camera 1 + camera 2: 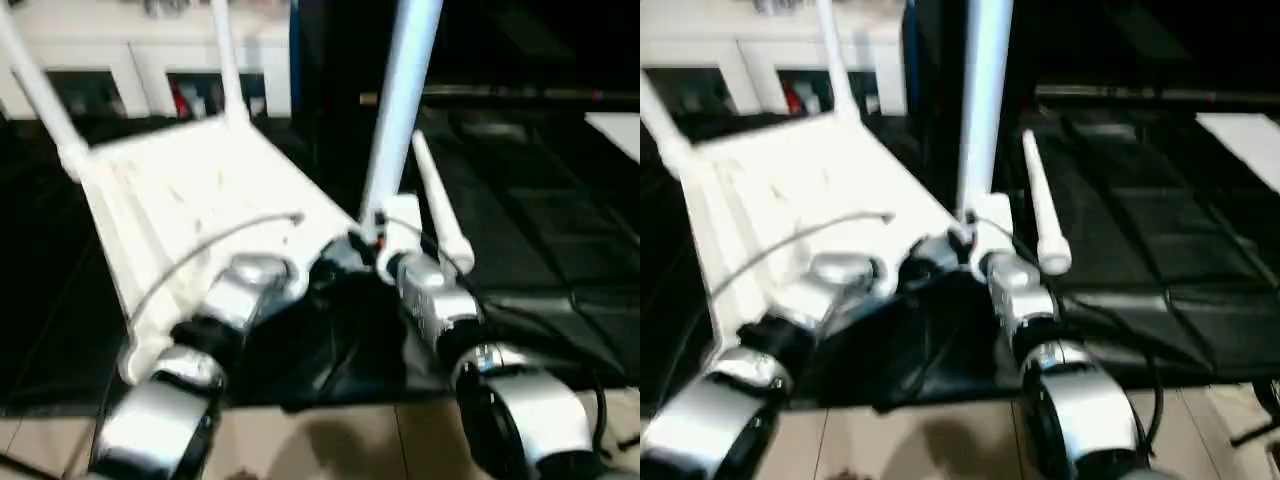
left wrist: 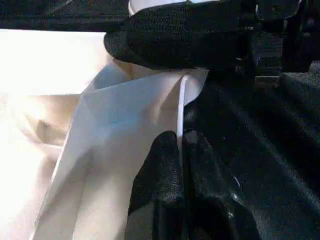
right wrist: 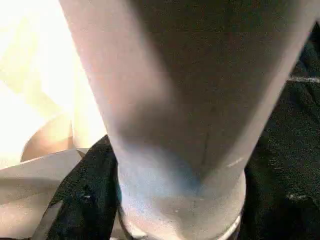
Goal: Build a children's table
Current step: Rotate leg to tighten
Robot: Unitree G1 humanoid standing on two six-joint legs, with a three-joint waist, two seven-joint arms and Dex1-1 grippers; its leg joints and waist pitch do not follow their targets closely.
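The right pincer (image 1: 372,238) is wrapping its black fingers around the base of an upright leg (image 1: 400,110), its jaws spread as wide as the tube, right where the leg is meeting the near corner socket (image 2: 150,10) of the tabletop (image 1: 190,200). Just beside it, the left pincer (image 2: 180,150) is pressed together on a thin rib of the tabletop's edge, pinning that corner in place.

The tabletop is lying underside up on the dark mat (image 1: 520,230), stretching away from both pincers. At its far corners two more legs (image 1: 228,60) are already standing. The fourth leg (image 1: 440,215) is lying loose on the mat just right of the right pincer.

To seat this leg well, I would say the right pincer is needing to keep the tube straight above the socket and push down along its axis, perhaps with a slight twist, while the left is holding the corner flat so the tabletop is not tipping or sliding. From here I cannot tell whether the leg is fully home. Leaning it sideways is risking a jam.
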